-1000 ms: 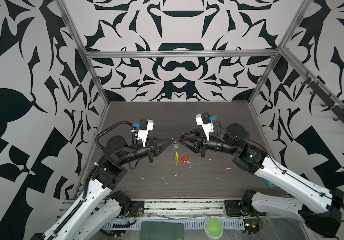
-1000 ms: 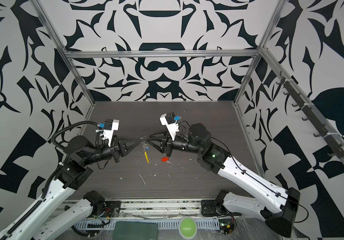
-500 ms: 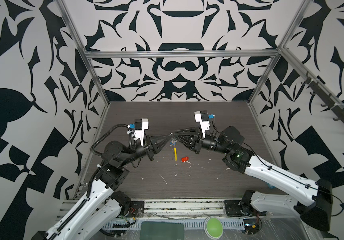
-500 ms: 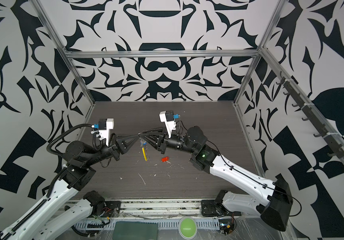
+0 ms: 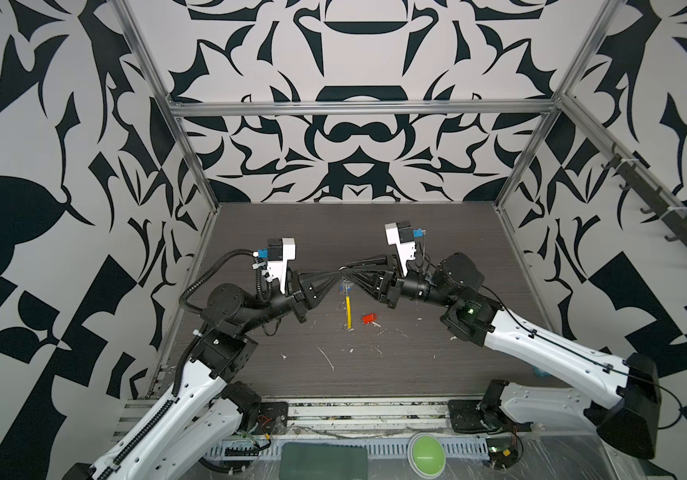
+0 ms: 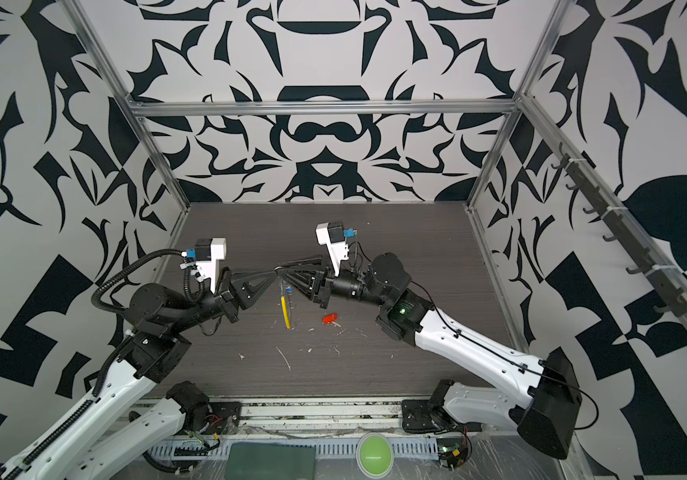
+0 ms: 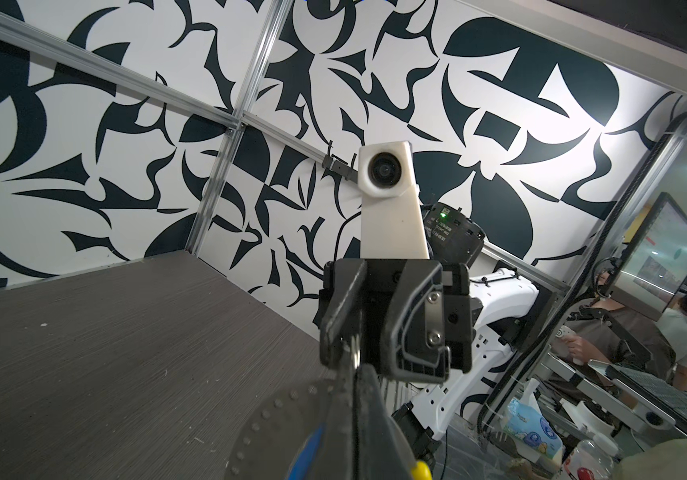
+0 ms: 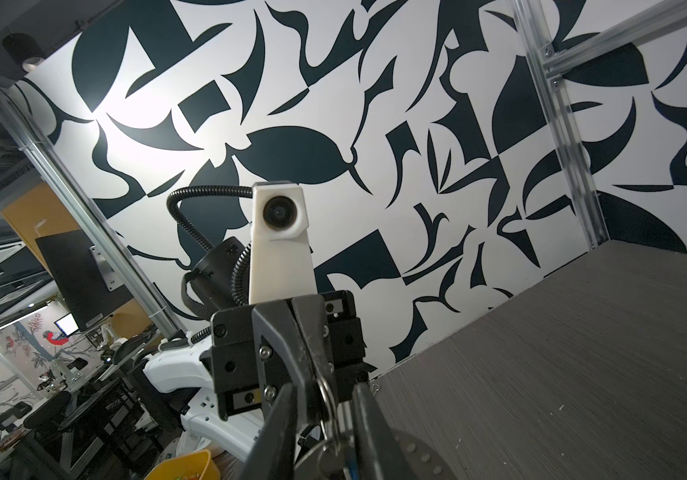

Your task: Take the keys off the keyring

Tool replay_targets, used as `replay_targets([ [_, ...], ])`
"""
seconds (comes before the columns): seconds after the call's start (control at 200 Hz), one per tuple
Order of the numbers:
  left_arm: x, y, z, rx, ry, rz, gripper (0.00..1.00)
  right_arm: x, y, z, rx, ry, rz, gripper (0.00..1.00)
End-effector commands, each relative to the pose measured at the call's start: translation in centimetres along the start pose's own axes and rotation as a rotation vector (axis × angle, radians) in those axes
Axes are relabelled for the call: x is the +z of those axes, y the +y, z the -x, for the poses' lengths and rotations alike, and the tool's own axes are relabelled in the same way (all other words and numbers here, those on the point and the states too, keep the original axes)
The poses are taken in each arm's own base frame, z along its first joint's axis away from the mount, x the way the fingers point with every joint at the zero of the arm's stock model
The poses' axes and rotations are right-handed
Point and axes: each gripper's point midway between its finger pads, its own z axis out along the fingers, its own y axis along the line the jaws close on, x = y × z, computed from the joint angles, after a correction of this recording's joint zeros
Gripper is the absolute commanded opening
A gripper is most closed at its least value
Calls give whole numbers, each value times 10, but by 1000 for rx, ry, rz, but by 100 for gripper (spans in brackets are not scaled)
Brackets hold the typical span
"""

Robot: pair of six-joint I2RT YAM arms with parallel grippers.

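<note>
Grey wire first: keyring (image 8: 327, 390) pinched at the tip of my left gripper (image 5: 337, 273), jaws fully closed on it, held up clear of the table (image 5: 416, 249). My right gripper (image 5: 349, 271) meets it nose to nose. Right jaws stand part-way apart, with one of the fingers (image 7: 339, 316) on either side of the left tip. A clear gap shows between them, and the wire lies against one finger only. Not clamped on anything that I can see.

Below the pinch: loop hangs edge-on in both top views. Blue key (image 6: 288, 287) on the wire, just under the fingertips. Yellow sleeve (image 5: 348, 309) hangs lower, near upright, its bottom end well above the tabletop.

Red key (image 5: 369, 318): off the ring, lying flat on the table well below the sleeve's lower end, on my right arm's side, apart from it.

Farther out: white scraps (image 5: 327, 358) scattered over the dark wood-grain, mostly toward the front edge.

Writing: white lettering on the black housing (image 7: 452, 239) of my right arm, beside a lit green light, too small to read. Blue-printed soft pack (image 7: 533, 432) outside the cell, print blurred, no word legible.

Farthest: green dome (image 5: 427, 451) on the front rail. Black-and-white patterned walls (image 5: 358, 62) on three sides.
</note>
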Motion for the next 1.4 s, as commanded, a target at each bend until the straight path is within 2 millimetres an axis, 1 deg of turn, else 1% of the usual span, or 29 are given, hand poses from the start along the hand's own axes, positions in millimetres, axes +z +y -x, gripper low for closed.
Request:
replay_targets([
  [0.0,-3,-8,9,28,-43,-24,0,-3,16,10,-34,-31,48,19],
  [0.17,-2,-5,7,22,-41,-15,0,-3,21,10,-30,-22,75,8],
  [0.245,-1,-4,7,19,-40,-13,0,-4,21,9,-29,-22,76,0],
  [0.315,-1,-3,6,13,-37,-11,0,-5,22,9,-34,-22,72,0],
  [0.345,-1,-3,7,11,-35,-9,6,-6,21,10,-38,-20,64,0],
  [0.42,-1,-2,5,-4,-23,3,32,-9,20,8,-55,-1,36,0],
  [0.45,-2,-1,4,-10,-18,10,40,-11,19,6,-60,15,22,0],
  [0.49,-3,-1,3,-19,-9,19,47,-12,18,4,-69,40,1,0],
  [0.525,-4,-1,2,-28,1,26,49,-14,17,1,-82,66,-15,0],
  [0.575,-5,-2,1,-39,18,35,49,-16,16,-4,-93,113,-40,0],
  [0.68,-7,-5,-6,-52,75,42,48,-21,16,-9,-124,190,-75,0],
  [0.79,-7,-4,-15,-83,165,64,43,-25,18,-14,-151,270,-96,0],
  [0.83,-6,-5,-19,-94,203,66,40,-26,18,-15,-156,296,-104,0],
  [0.925,-5,-11,-26,-116,288,46,34,-26,21,-17,-163,342,-94,0],
  [1.105,-7,-21,-32,-126,401,18,31,-26,28,-25,-157,441,-53,0],
  [1.265,-6,-22,-42,-160,489,3,26,-27,30,-33,-150,543,-40,0],
  [1.315,-6,-23,-43,-166,503,1,23,-27,29,-33,-153,556,-45,0],
  [1.395,-6,-24,-44,-175,518,-6,23,-27,29,-32,-160,564,-56,0],
])
